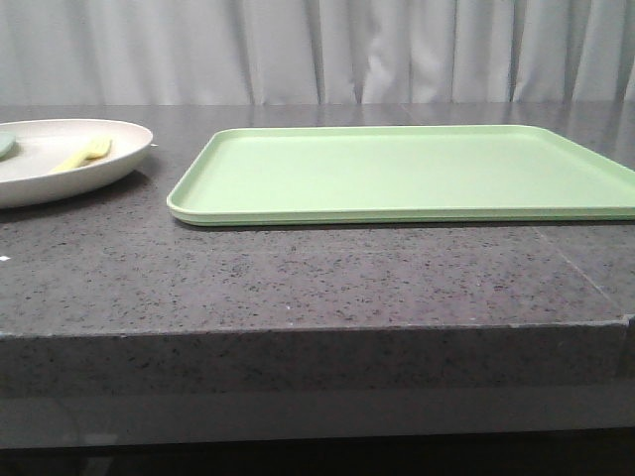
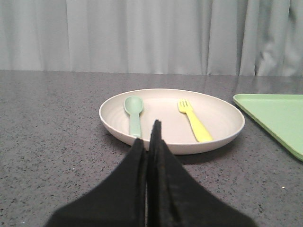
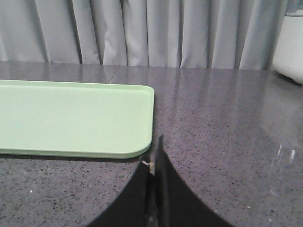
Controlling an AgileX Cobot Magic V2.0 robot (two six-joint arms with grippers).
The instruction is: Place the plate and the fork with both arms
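Observation:
The cream-white plate (image 1: 119,159) (image 2: 222,135) rests on the dark stone table at the far left of the front view. On it lie the pale-yellow fork (image 1: 84,155) (image 2: 194,120) and a teal-green spoon (image 2: 134,112). My left gripper (image 2: 149,135) is shut and empty, its tips just short of the plate's near rim, between spoon and fork. My right gripper (image 3: 154,156) is shut with nothing in it, low over the table beside a rounded corner of the green tray (image 3: 75,118). Neither gripper shows in the front view.
The flat light-green tray (image 1: 407,174) (image 2: 277,116) lies right of the plate, a short gap between them. The table's front edge (image 1: 317,332) runs across the front view. A white object (image 3: 289,42) stands at the back, away from the tray. Grey curtains hang behind.

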